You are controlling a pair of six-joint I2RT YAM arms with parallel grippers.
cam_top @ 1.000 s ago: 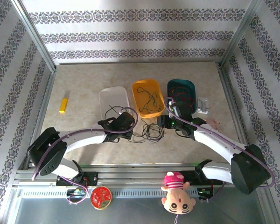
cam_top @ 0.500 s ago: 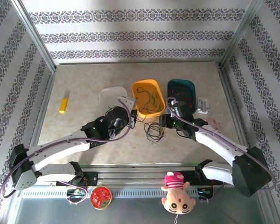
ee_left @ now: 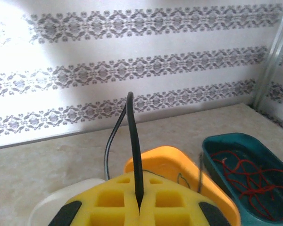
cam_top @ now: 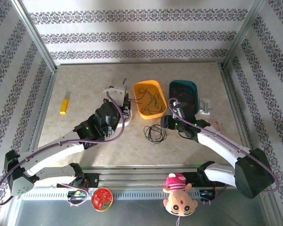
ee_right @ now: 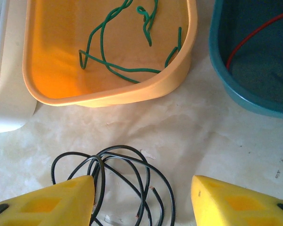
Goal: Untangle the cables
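Trays [ee_right: 132,95] three, left jaws clamped on one black cable [ee_left: 134,141], right jaws apart.

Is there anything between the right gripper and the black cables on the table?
Nothing visible. The right gripper hangs with jaws open right over the black cables, which lie bare on the table. The orange bin stands beyond them, out of the path.

Bins [cam_top: 135,94] + black cable coil [cam_top: 154,133] block ctr — table [cam_top: 85,80] behind free.
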